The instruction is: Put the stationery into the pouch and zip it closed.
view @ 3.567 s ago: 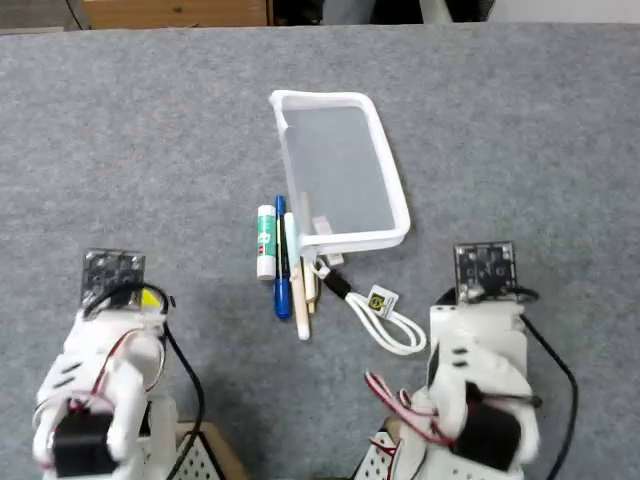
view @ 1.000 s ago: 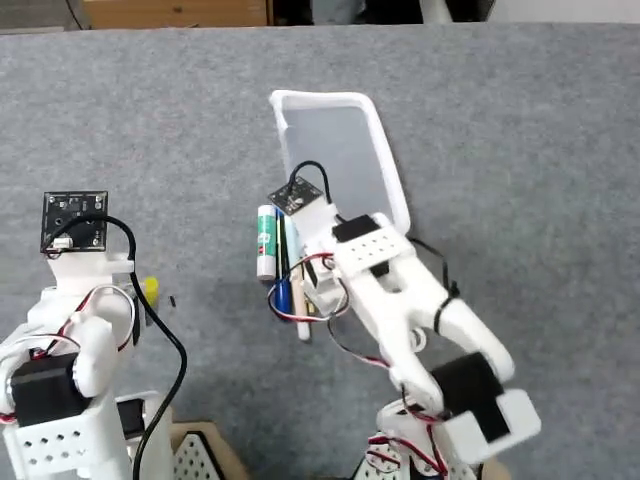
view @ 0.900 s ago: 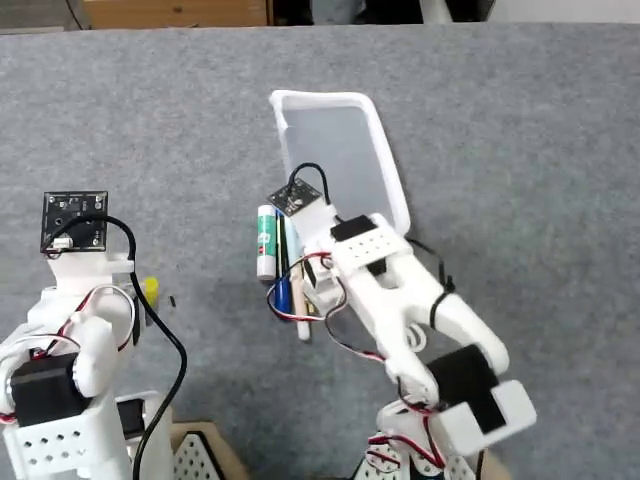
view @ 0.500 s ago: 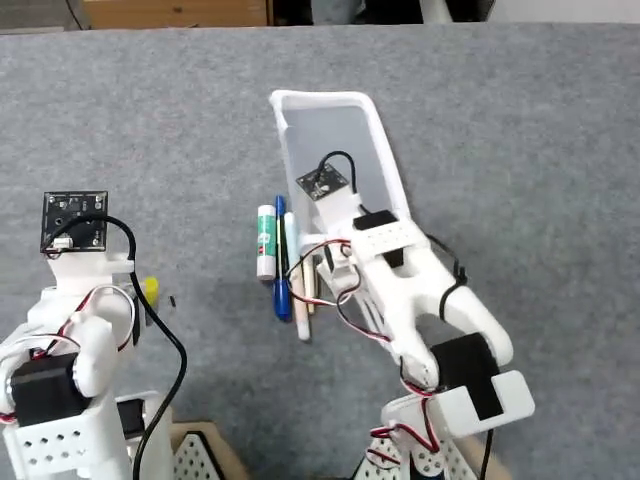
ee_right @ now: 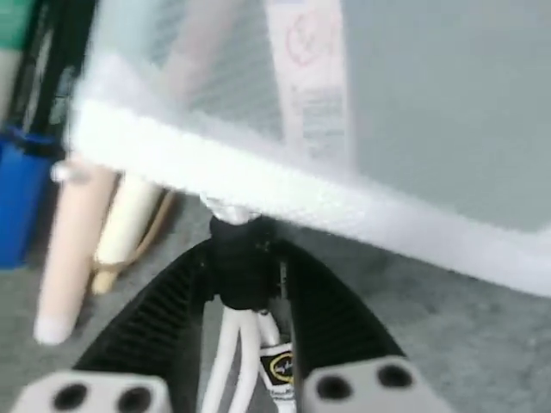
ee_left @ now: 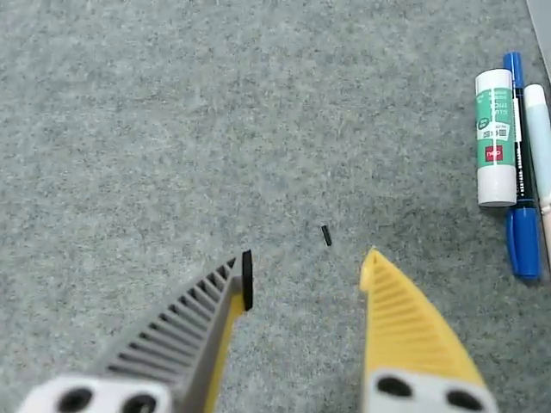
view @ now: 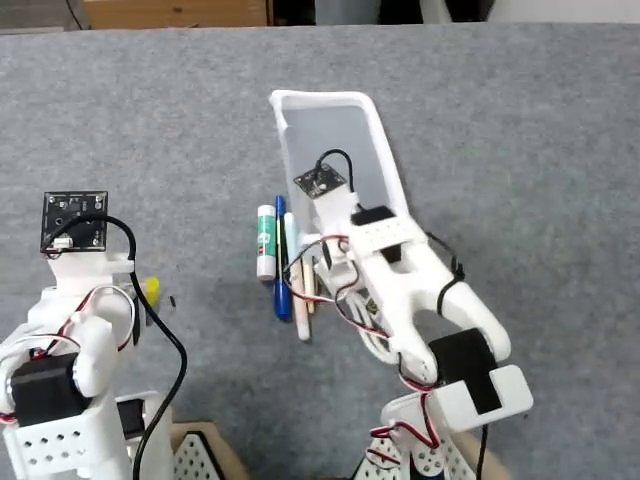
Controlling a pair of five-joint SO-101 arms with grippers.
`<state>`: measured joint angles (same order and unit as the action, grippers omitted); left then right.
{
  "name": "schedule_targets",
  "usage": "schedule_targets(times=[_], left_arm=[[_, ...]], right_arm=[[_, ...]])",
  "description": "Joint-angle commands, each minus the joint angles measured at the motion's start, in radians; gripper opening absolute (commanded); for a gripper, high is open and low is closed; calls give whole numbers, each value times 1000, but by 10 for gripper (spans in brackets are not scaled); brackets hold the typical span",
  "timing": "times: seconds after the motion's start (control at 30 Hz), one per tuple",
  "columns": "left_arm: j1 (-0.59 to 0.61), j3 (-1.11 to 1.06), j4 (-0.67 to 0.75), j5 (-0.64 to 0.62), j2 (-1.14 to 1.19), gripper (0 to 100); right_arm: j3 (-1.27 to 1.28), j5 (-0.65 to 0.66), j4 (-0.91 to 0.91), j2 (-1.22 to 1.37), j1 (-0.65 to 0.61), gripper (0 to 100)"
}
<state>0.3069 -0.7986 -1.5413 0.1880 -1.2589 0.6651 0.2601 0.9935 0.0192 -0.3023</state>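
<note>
The white mesh pouch (view: 335,150) lies open-side toward the arms in the middle of the grey mat. Left of it, side by side, lie a glue stick (view: 266,240), a blue pen (view: 282,265) and a white pen (view: 291,240), with beige sticks beside them. My right gripper (ee_right: 245,251) is at the pouch's near edge (ee_right: 258,176), shut on the black zipper pull (ee_right: 244,267) that carries a white cord (ee_right: 239,361). My left gripper (ee_left: 310,280) hangs open over bare mat, well short of the glue stick (ee_left: 497,138) and blue pen (ee_left: 519,206).
The right arm (view: 400,280) covers the pouch's near corner and most of the cord loop. A small black speck (ee_left: 325,235) lies on the mat in front of the left gripper. A wooden edge (view: 175,12) borders the far side.
The right arm came forward from its parked pose, then swung from above the pens to the pouch's near edge. The left arm also rose from its parked pose and has kept still since.
</note>
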Motion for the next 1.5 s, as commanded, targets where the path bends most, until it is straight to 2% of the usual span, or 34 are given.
schedule_targets(times=[0.0,0.13,0.33,0.5,0.6,0.87,1.03,1.23,1.33,1.47], left_arm=[[-15,21,18,-11,-2,240],[-10,65,15,-15,-2,319],[-16,140,11,-15,-2,316],[-18,182,5,-15,-2,320],[-22,228,-64,-12,-2,318],[-170,444,-180,-18,-3,318],[-166,499,-183,-18,-6,318],[-165,601,-203,-18,-133,318],[-156,630,-203,-18,-192,318],[-68,673,-192,-18,-219,321]], right_arm=[[-143,9,120,-15,3,12],[-274,8,250,-90,3,12],[-418,8,413,-232,-20,12],[-530,8,517,-320,-135,11],[-621,14,562,-329,-196,11],[-931,91,686,-312,-203,11],[-1093,91,752,-314,-203,11],[-1138,84,767,-326,-235,11],[-1135,83,767,-344,-302,11],[-1130,83,772,-366,-397,11]])
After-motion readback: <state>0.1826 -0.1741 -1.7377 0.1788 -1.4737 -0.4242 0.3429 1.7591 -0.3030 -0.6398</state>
